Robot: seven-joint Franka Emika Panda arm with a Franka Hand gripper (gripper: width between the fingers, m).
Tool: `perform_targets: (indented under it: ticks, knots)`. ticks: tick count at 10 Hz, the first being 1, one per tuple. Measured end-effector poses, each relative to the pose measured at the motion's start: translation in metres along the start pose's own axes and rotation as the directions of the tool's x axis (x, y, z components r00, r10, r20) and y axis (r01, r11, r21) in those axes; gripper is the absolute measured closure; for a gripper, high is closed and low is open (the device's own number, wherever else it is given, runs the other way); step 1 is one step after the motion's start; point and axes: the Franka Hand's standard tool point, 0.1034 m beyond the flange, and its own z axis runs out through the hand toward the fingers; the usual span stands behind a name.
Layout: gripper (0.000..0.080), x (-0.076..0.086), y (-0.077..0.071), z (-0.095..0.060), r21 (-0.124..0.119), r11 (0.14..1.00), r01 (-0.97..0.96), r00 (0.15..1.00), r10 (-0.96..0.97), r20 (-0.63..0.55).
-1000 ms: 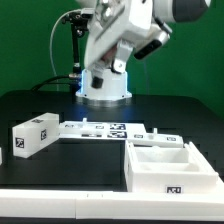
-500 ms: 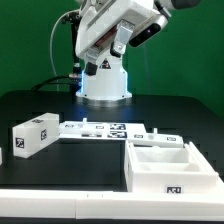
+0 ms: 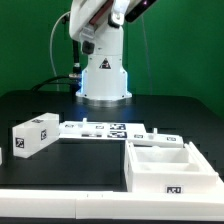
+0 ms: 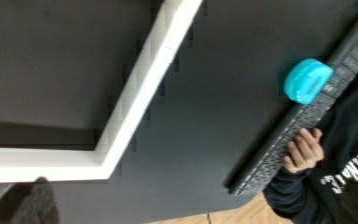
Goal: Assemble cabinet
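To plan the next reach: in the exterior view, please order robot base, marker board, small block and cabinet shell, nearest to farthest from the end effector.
1. Robot base, below the end effector.
2. Marker board, centre.
3. Small block, exterior view's left, and cabinet shell, its right: too close to call.

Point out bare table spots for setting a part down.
Widest free patch: black table between the white block and the cabinet shell, in front of the marker board. Also bare either side of the robot base. Crowded where cabinet shell meets marker board.
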Motion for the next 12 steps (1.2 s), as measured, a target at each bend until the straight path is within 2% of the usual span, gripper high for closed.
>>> perform_targets:
  ticks: [1,2,5,8,9,11,12]
  knots:
    - [0.0003,-0.003,-0.008,-0.012,0.025,0.999,-0.029,0.998,0.028,0.051]
    - [0.0003,-0.007,-0.013,-0.022,0.036,0.998,-0.046,0.993,0.042,0.115]
    - [0.0003,-0.010,-0.009,-0.019,0.023,0.999,-0.027,0.990,0.024,0.139]
    - [0.0003,-0.009,-0.009,-0.018,0.025,1.000,0.014,0.988,-0.018,0.151]
    - [0.0003,0.001,-0.011,-0.021,0.041,0.996,0.076,0.978,-0.083,0.191]
    - [0.0003,0.018,-0.016,-0.034,0.079,0.997,0.018,0.967,-0.037,0.252]
    - [0.0003,0.020,-0.014,-0.037,0.084,0.996,0.001,0.962,-0.024,0.271]
